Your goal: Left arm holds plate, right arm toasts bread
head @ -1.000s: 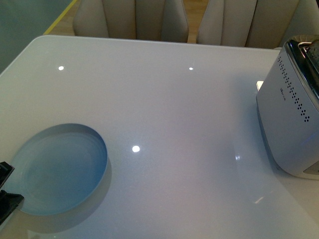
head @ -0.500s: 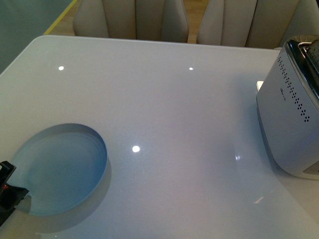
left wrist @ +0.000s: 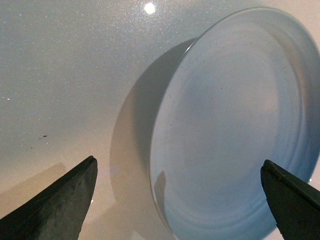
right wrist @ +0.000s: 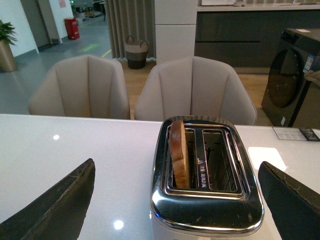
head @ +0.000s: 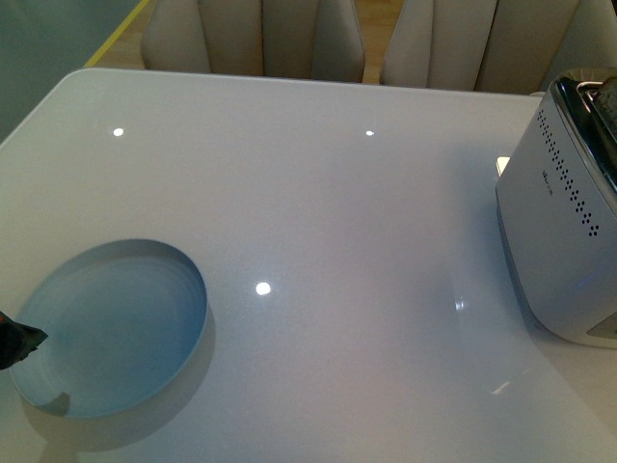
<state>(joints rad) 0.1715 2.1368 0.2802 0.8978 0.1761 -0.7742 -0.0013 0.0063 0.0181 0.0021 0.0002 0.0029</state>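
Bread (right wrist: 178, 152) upright in toaster (right wrist: 206, 202); 2 chairs (right wrist: 194, 90) behind.

Glossy white table (head: 337, 212); mirror-polished, seemingly metal toaster (right wrist: 206, 207) top.

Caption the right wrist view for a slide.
Open right gripper faces a chrome toaster, the bread standing in one slot.
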